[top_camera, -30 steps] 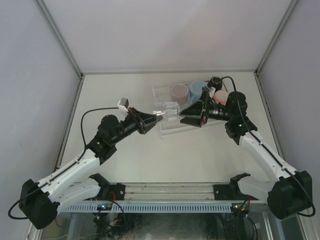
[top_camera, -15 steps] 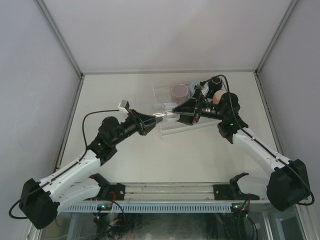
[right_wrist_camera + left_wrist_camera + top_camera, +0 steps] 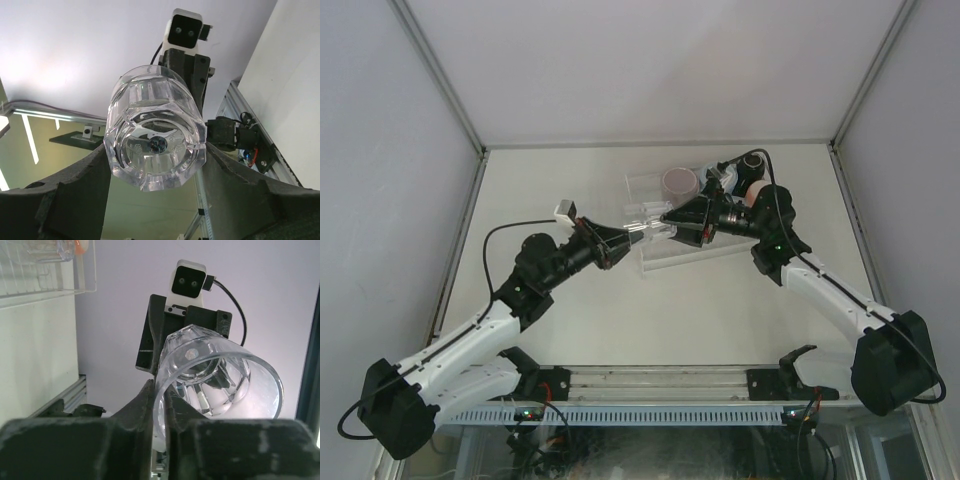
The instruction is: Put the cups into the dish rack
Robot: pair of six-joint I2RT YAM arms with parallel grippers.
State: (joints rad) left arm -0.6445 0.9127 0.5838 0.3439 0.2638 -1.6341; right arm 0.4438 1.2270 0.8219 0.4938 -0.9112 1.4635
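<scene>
A clear glass tumbler (image 3: 647,228) hangs on its side in the air between both arms, just in front of the dish rack (image 3: 642,186). My left gripper (image 3: 628,232) is shut on its rim (image 3: 161,405). My right gripper (image 3: 667,219) has one finger on each side of the tumbler's base (image 3: 155,145), and both touch the glass. A mauve mug (image 3: 678,181) stands in the clear rack. A peach-pink mug (image 3: 760,192) and a black mug (image 3: 752,162) show behind my right arm. The light blue mug is mostly hidden by that arm.
The rack's ridged clear corner (image 3: 47,270) shows at the top left of the left wrist view. Grey walls enclose the table on three sides. The arm bases and a rail (image 3: 660,382) run along the near edge.
My right gripper has moved left from over the rack and come around the tumbler's base. My left gripper has held the tumbler almost still.
</scene>
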